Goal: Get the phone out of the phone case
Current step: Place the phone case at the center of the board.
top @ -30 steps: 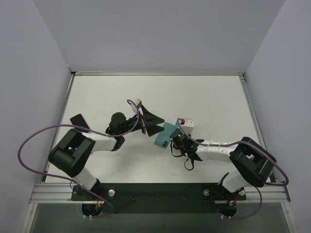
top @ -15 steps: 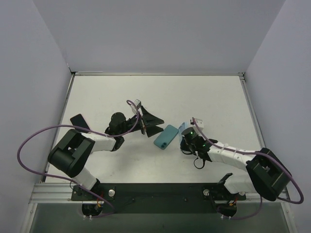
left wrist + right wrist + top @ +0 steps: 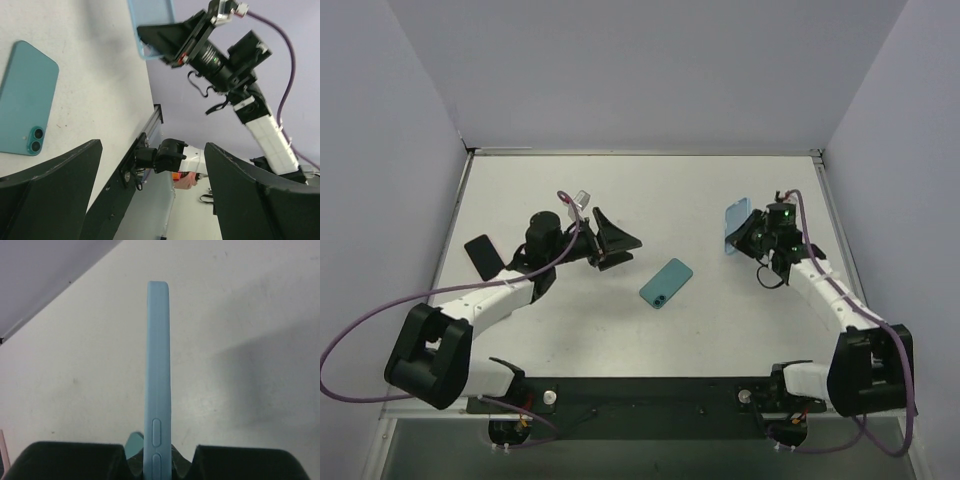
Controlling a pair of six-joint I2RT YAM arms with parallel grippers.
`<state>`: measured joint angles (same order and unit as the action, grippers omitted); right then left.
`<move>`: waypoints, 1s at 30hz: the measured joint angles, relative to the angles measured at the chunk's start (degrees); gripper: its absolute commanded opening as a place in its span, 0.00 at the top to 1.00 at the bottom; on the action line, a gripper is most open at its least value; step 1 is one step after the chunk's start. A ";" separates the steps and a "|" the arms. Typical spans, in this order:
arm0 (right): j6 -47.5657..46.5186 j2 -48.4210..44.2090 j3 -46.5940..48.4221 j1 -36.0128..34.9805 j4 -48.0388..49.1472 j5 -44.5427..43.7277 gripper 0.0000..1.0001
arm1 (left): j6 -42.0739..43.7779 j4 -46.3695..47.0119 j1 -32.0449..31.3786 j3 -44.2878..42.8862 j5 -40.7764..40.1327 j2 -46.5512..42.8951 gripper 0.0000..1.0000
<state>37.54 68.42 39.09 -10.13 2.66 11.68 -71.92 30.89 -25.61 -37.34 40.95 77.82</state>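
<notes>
1. Right gripper (image 3: 748, 232) is clamped on the light-blue phone case (image 3: 737, 223), held edge-on between its fingers.
2. The teal phone (image 3: 666, 283) lies bare on the table (image 3: 740, 310), camera side up, just past the left gripper's fingertips.
3. Left gripper (image 3: 623, 243) has its jaws spread wide, holding nothing.

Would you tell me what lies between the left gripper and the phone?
Only bare table lies between the left gripper and the phone, in the top view.

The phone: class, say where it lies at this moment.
In the top external view the phone lies flat near the middle of the table, camera side up, right of the open left pincer and left of the case held by the right pincer.
</notes>
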 measured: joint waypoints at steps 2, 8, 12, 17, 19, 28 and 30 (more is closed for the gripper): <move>-0.20 5.25 5.53 3.19 0.94 2.64 1.00 | 3.61 -5.62 0.98 -1.68 -0.20 -1.64 0.04; 1.60 22.43 18.82 13.14 5.86 10.19 1.00 | 10.23 -17.66 4.11 -2.45 -0.31 -6.47 0.04; 2.99 33.51 26.71 18.62 7.74 13.49 1.00 | 12.68 -22.05 5.66 -2.45 -0.28 -8.68 0.03; 4.35 44.09 35.63 22.14 7.76 15.21 0.81 | 14.64 -24.52 8.98 -2.45 0.28 -9.70 0.03; 4.74 46.99 38.07 22.60 7.26 14.64 0.68 | 15.47 -25.73 10.47 -2.45 0.48 -9.46 0.03; 6.47 48.41 38.88 22.60 -1.27 2.89 0.12 | 22.23 -38.25 16.06 -7.91 -1.38 -6.69 0.03; 6.38 47.56 38.88 22.45 -4.26 -1.01 0.01 | 24.96 -43.45 17.49 -10.93 -4.90 -5.92 0.03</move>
<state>43.92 115.98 77.97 12.32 -1.61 10.68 -46.96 -12.56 -8.12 -48.27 36.05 71.90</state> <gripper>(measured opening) 0.876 0.974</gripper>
